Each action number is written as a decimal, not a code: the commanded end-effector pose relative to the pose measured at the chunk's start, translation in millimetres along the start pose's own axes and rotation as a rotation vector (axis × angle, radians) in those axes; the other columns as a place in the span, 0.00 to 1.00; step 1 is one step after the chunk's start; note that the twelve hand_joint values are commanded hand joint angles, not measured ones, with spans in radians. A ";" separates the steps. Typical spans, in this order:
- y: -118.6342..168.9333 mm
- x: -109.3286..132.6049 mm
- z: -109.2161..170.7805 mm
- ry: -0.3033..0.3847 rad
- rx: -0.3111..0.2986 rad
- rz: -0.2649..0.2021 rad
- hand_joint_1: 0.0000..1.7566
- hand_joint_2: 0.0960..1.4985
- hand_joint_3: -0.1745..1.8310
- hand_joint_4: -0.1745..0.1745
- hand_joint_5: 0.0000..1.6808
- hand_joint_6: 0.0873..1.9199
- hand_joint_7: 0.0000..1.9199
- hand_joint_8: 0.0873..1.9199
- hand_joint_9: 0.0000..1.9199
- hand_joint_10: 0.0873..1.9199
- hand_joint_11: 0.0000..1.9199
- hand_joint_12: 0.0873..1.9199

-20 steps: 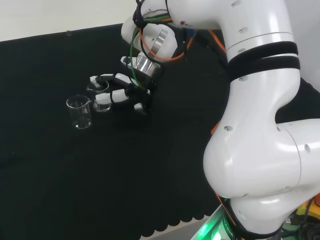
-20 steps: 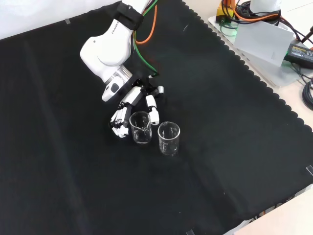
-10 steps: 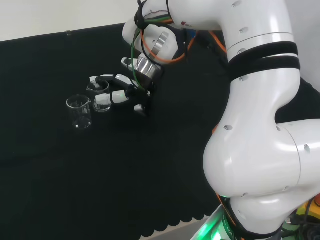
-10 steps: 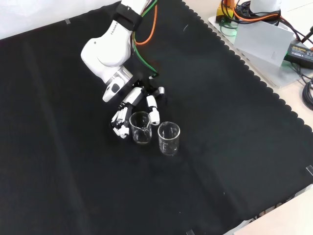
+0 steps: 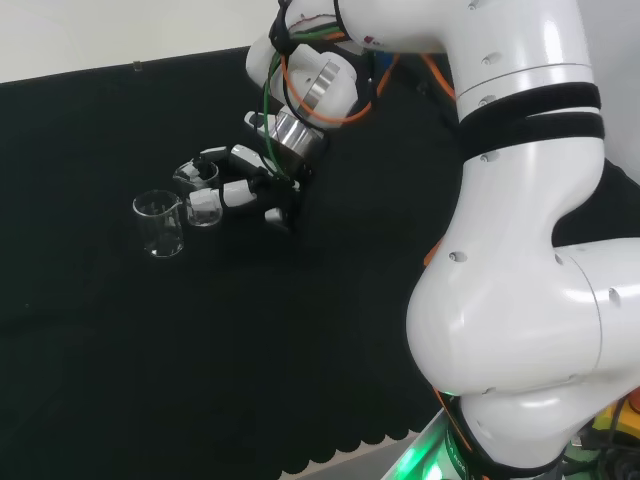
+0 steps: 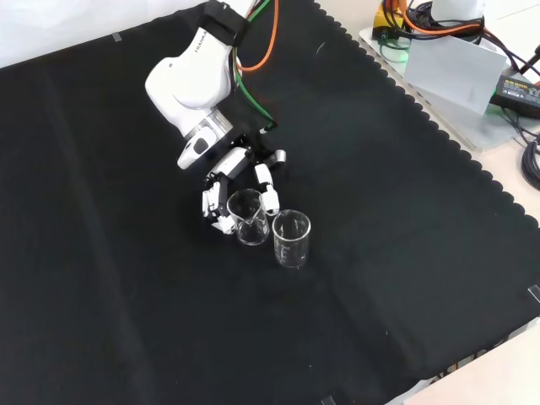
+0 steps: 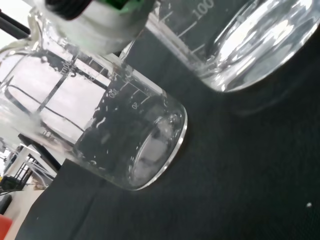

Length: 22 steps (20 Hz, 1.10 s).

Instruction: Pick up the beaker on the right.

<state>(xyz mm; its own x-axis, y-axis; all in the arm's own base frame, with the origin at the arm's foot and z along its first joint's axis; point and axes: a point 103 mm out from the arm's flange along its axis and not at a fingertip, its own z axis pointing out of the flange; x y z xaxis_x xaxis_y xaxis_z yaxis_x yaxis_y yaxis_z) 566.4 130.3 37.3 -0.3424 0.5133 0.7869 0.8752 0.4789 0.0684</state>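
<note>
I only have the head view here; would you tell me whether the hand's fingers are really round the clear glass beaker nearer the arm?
Observer: Yes. In the front view the hand has fingers curled on both sides of that clear glass beaker.
Operator: Thank you. Does it touch its neighbour?
Observer: No. The front view shows a thin strip of the black cloth between it and the second clear glass beaker.
Operator: Is there anything inside the one being grasped?
Observer: The wrist view looks through its wall and base, and it appears empty.
</note>
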 end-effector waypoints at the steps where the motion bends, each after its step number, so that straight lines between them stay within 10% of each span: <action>1: 1.2 13.2 -19.5 -0.091 -0.024 0.002 0.74 0.69 0.00 0.17 0.71 0.31 0.69 0.24 0.67 0.37 0.54 0.44; 5: -2.6 20.6 -39.0 -0.148 -0.011 0.003 0.74 0.71 0.00 0.00 0.70 0.34 0.65 0.32 0.71 0.42 0.60 0.41; 22: -45.9 58.1 -83.0 -0.287 0.086 0.023 0.73 0.73 0.00 0.00 0.65 0.41 0.60 0.41 0.71 0.50 0.58 0.45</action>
<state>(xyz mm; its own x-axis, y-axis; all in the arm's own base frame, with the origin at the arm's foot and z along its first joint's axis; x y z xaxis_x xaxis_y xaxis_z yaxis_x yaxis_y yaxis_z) 551.9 88.6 119.9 -0.4130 0.6746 0.6118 0.8598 0.5103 0.0177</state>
